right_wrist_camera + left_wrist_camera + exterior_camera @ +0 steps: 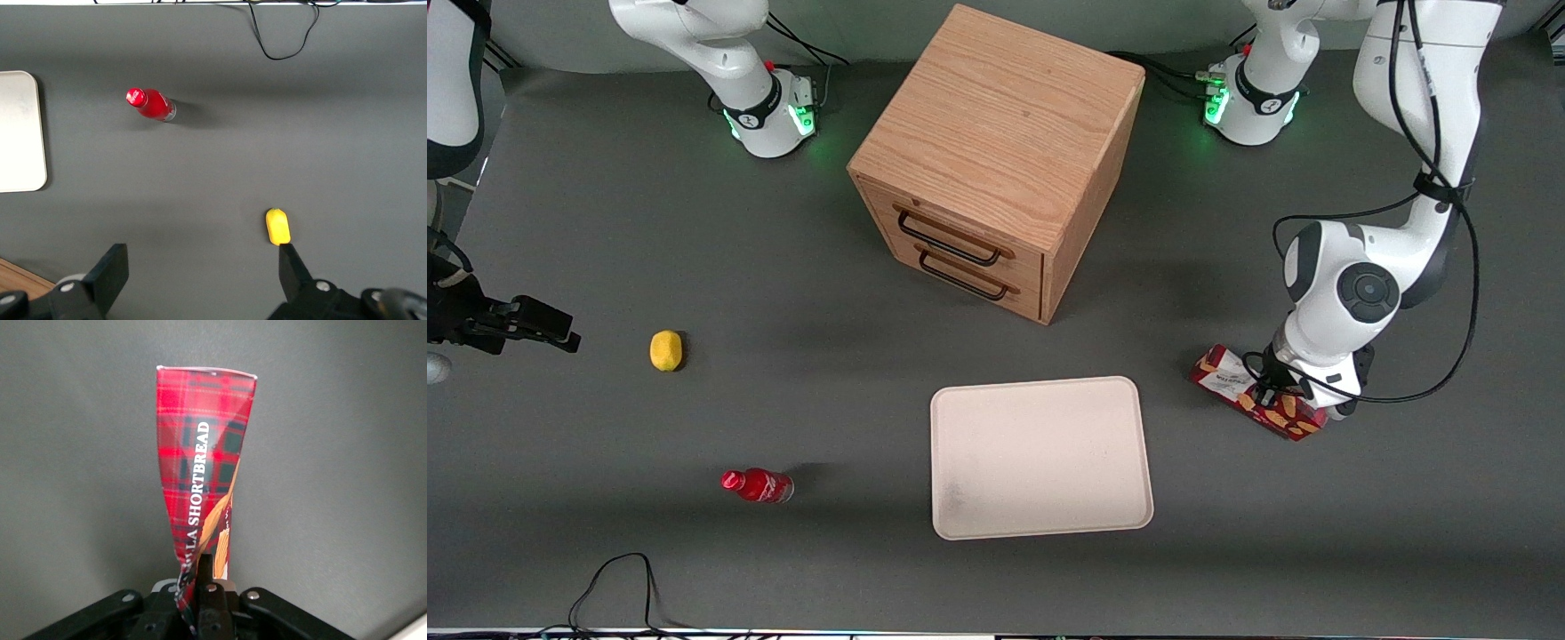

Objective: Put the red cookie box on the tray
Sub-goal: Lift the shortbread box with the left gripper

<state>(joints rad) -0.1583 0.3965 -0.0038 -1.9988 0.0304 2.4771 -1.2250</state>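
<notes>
A: The tray [1040,458] is lying near the table's front edge. Where is the red cookie box [1254,393] sitting?

B: Toward the working arm's end. The gripper [1267,396] is squeezing it tight. Squashed cardboard might slip out.

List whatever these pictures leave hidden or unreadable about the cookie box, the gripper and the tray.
- Front view: the gripper sits on the red cookie box; the wrist covers the box's far end.
- Left wrist view: the fingers pinch the box; the label's first word is cut off by them.
- Whether the box rests on the table or is lifted: no view settles it.
- Right wrist view: only one end of the tray shows; the frame edge cuts the rest.
</notes>
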